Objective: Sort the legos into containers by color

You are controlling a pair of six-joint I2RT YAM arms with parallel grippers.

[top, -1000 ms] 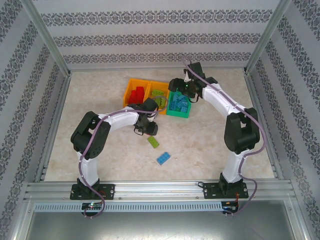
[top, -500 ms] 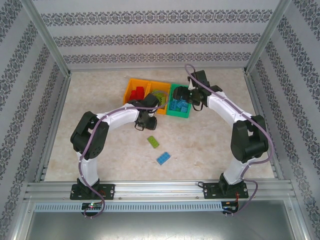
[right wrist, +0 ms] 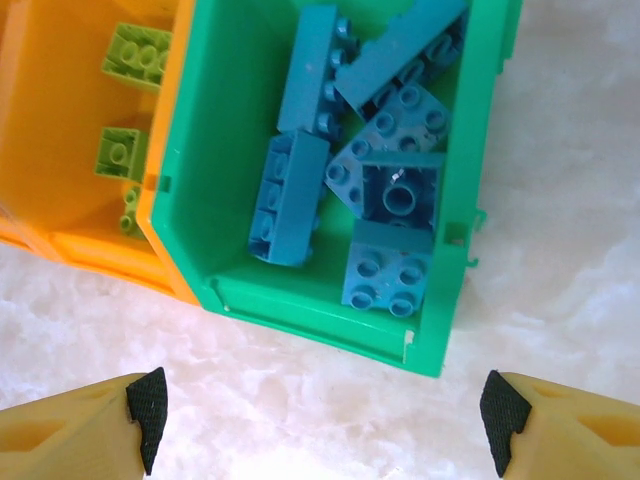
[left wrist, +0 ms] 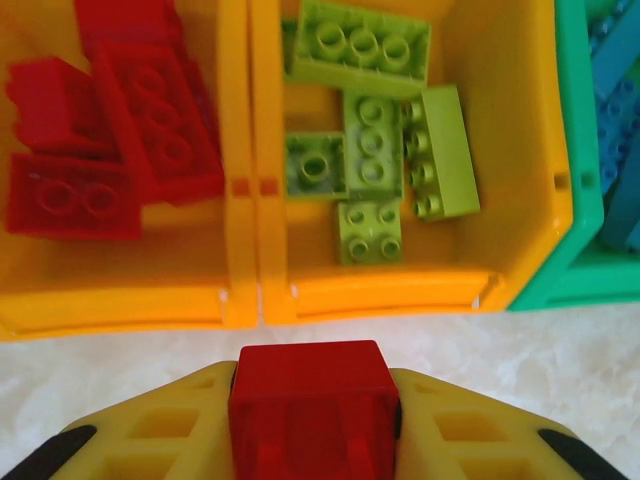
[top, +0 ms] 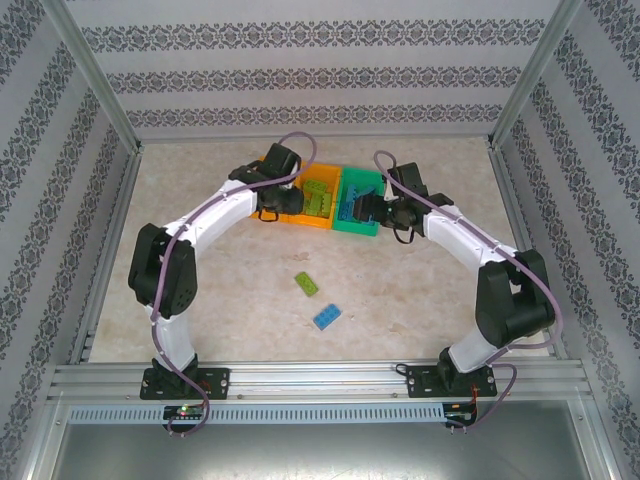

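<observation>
You see pale marbled tabletop (top: 420,290). Three bins sit on it toward 12 o'clock, in a row, walls touching: left orange bin (left wrist: 120,300) at 9 o'clock end, middle orange bin (left wrist: 380,292), green bin (right wrist: 330,328) at 3 o'clock end. Two loose bricks lie flat near centre, toward 6 o'clock from your bins: lime brick (top: 308,284), then blue brick (top: 326,318) near it at 5 o'clock, not touching.

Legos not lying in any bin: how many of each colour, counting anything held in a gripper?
Red lego: 1, held in the left gripper
Lime green lego: 1, on the table
Blue lego: 1, on the table
Total: 3
</observation>
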